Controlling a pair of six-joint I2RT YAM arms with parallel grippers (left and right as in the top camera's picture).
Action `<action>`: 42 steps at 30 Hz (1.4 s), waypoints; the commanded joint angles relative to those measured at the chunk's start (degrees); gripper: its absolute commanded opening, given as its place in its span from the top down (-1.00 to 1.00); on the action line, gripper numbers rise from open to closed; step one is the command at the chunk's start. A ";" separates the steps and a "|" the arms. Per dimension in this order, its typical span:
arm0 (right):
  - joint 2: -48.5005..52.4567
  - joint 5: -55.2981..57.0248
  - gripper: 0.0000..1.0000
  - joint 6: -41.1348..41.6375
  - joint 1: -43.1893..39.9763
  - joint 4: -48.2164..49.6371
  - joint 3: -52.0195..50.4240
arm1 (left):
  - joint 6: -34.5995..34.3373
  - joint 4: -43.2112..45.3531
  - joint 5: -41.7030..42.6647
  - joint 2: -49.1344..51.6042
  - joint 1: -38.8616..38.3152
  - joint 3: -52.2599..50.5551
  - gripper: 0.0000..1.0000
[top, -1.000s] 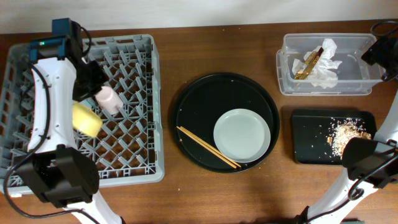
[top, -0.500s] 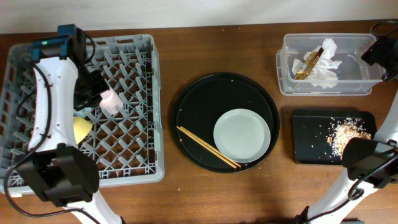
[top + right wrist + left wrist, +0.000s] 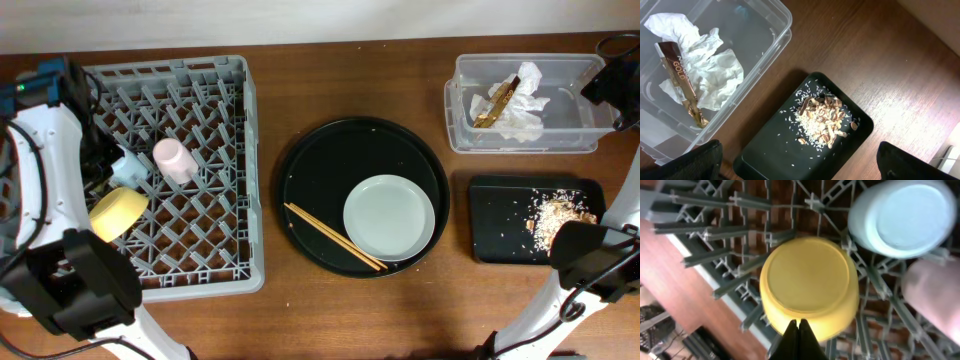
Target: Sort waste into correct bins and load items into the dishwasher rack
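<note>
Arm swing since a second ago: the left gripper (image 3: pixel 798 330) has pulled off toward the left edge of the grey pegged dishwasher rack (image 3: pixel 200 250), uncovering the light-blue cup (image 3: pixel 130 168). It's pinched closed on nothing, right over the yellow bowl (image 3: pixel 118 212), which sits bottom-up on the lattice, smooth and round. Pink cup (image 3: pixel 172 160) just beside. Right gripper (image 3: pixel 799 162) spread wide above the shallow black tray (image 3: pixel 765 150) of crumbly scraps (image 3: pixel 822 120); crumpled napkin (image 3: pixel 715 70) and gold wrapper (image 3: pixel 682 80) lie in the clear tub (image 3: pixel 785 20)

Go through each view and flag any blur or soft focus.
Overhead: evenly lit, sharp across the dishwasher rack. Left wrist: yellow bowl fairly crisp, pink cup at the right edge blurred. Right wrist: food scraps sharp, dark gripper fingers in the bottom corners soft.
</note>
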 commanded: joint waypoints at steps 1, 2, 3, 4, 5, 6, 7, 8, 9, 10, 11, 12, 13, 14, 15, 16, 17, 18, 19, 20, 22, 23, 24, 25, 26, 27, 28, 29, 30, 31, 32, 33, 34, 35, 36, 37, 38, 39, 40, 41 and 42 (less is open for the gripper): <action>0.20 0.74 -0.97 0.50 0.00 -0.20 0.00 | -1.25 0.66 -0.13 0.72 1.46 -2.58 0.99; 0.20 0.74 -0.97 0.50 0.00 -0.17 0.00 | -1.25 0.50 -0.11 0.72 2.01 -2.58 0.99; 0.20 0.74 -0.97 0.50 0.00 -0.17 0.00 | -1.25 0.55 -0.13 0.72 2.32 -2.58 0.99; 0.20 0.74 -0.97 0.50 0.00 -0.20 0.00 | -1.25 0.92 -0.13 0.72 2.69 -2.58 0.99; 0.20 0.74 -0.97 0.50 0.00 -0.17 0.00 | -1.25 1.40 -0.11 0.72 3.06 -2.58 0.98; 0.20 0.74 -0.97 0.50 0.00 -0.20 0.00 | -1.25 1.99 -0.09 0.72 3.48 -2.58 0.98; 0.20 0.74 -0.97 0.50 0.00 -0.17 0.00 | -1.25 2.58 -0.07 0.72 3.78 -2.73 0.98; 0.20 0.74 -0.97 0.50 0.00 -0.20 0.00 | -1.25 3.56 0.13 0.72 4.15 -3.17 0.99; 0.20 0.74 -0.97 0.50 0.00 -0.20 0.00 | -1.25 4.24 0.66 0.74 4.31 -3.65 0.98; 0.20 0.74 -0.97 0.50 0.00 -0.20 0.00 | -1.25 5.44 1.57 0.74 4.42 -4.68 0.98; 0.20 0.74 -0.97 0.50 0.00 -0.20 0.00 | -1.22 6.29 2.32 0.74 4.44 -5.84 0.99; 0.20 0.74 -0.97 0.50 0.00 -0.20 0.00 | -1.22 6.82 2.95 0.74 4.44 -6.93 0.99; 0.20 0.74 -0.97 0.50 0.00 -0.17 0.00 | -1.22 7.41 3.82 0.74 4.44 -8.26 0.98; 0.20 0.74 -0.97 0.50 0.00 -0.20 0.00 | -1.22 7.45 4.94 0.74 4.44 -9.27 0.99; 0.20 0.74 -0.97 0.50 0.00 -0.20 0.00 | -1.22 7.02 5.66 0.74 4.44 -9.55 0.99; 0.20 0.74 -0.97 0.50 0.00 -0.20 0.00 | -1.18 6.49 6.19 0.72 4.42 -9.53 1.00; 0.20 0.74 -0.97 0.50 0.00 -0.17 0.00 | -0.92 6.14 6.60 0.70 4.42 -9.46 1.00; 0.20 0.74 -0.98 0.50 0.00 -0.17 0.00 | 0.33 5.35 7.19 0.61 4.44 -9.11 1.00; 0.20 0.74 -0.97 0.50 0.00 -0.17 0.00 | 0.83 4.50 7.45 0.61 4.42 -8.72 1.00; 0.20 0.74 -0.97 0.50 0.00 -0.20 0.02 | 1.22 3.69 7.82 0.61 4.44 -8.33 1.00; 0.20 0.74 -0.97 0.50 0.00 -0.20 0.00 | 2.08 1.90 9.01 0.61 4.44 -7.21 1.00; 0.20 0.74 -0.97 0.50 0.00 -0.20 0.00 | 3.26 0.74 10.19 0.61 4.44 -6.32 1.00; 0.20 0.74 -0.97 0.50 0.00 -0.20 0.00 | 4.59 -0.20 11.52 0.61 4.42 -5.57 1.00; 0.20 0.74 -0.97 0.50 0.00 -0.20 0.00 | 5.81 -1.14 12.87 0.61 4.37 -4.96 1.00; 0.20 0.74 -0.98 0.50 0.00 -0.20 0.00 | 7.43 -2.03 14.47 0.61 4.37 -4.35 1.00; 0.20 0.74 -0.97 0.50 0.00 -0.17 0.00 | 8.96 -2.73 15.93 0.61 4.37 -4.02 1.00; 0.20 0.74 -0.97 0.50 0.00 -0.20 0.00 | 9.79 -2.95 16.68 0.61 4.37 -3.98 1.00; 0.20 0.74 -0.97 0.50 0.00 -0.20 0.00 | 10.14 -3.04 17.00 0.59 4.37 -3.98 1.00; 0.20 0.74 -0.98 0.50 0.00 -0.17 0.00 | 10.25 -2.99 17.09 0.61 4.37 -3.98 1.00; 0.20 0.74 -0.97 0.50 0.00 -0.20 0.00 | 10.25 -3.06 17.14 0.61 4.37 -3.98 1.00; 0.20 0.74 -0.97 0.50 0.00 -0.20 0.00 | 10.25 -3.26 17.16 0.59 4.37 -3.98 1.00; 0.20 0.74 -0.97 0.50 0.00 -0.17 0.02 | 10.27 -3.50 17.18 0.55 4.37 -3.96 1.00; 0.20 0.74 -0.97 0.50 0.00 -0.20 0.00 | 10.27 -3.50 17.14 0.55 4.37 -3.96 1.00; 0.20 0.74 -0.97 0.50 0.00 -0.20 0.02 | 10.27 -3.34 17.07 0.55 4.37 -3.96 1.00; 0.20 0.74 -0.97 0.50 0.00 -0.17 0.00 | 10.27 -2.89 17.05 0.55 4.37 -3.96 1.00; 0.20 0.74 -0.97 0.50 0.00 -0.20 0.00 | 10.23 -2.14 16.50 0.55 4.37 -3.96 1.00; 0.20 0.74 -0.97 0.50 0.00 -0.20 0.00 | 10.19 -1.84 15.32 0.57 4.37 -4.09 1.00; 0.20 0.74 -0.97 0.50 0.00 -0.20 0.00 | 10.14 -1.92 14.38 0.57 4.37 -4.33 1.00; 0.20 0.74 -0.97 0.50 0.00 -0.20 0.00 | 9.46 -1.99 13.27 0.57 4.37 -4.87 1.00; 0.20 0.74 -0.97 0.50 0.00 -0.17 0.00 | 8.66 -1.97 12.20 0.57 4.37 -5.27 1.00; 0.20 0.74 -0.97 0.50 0.00 -0.20 0.00 | 7.30 -1.70 9.90 0.59 4.39 -5.75 1.00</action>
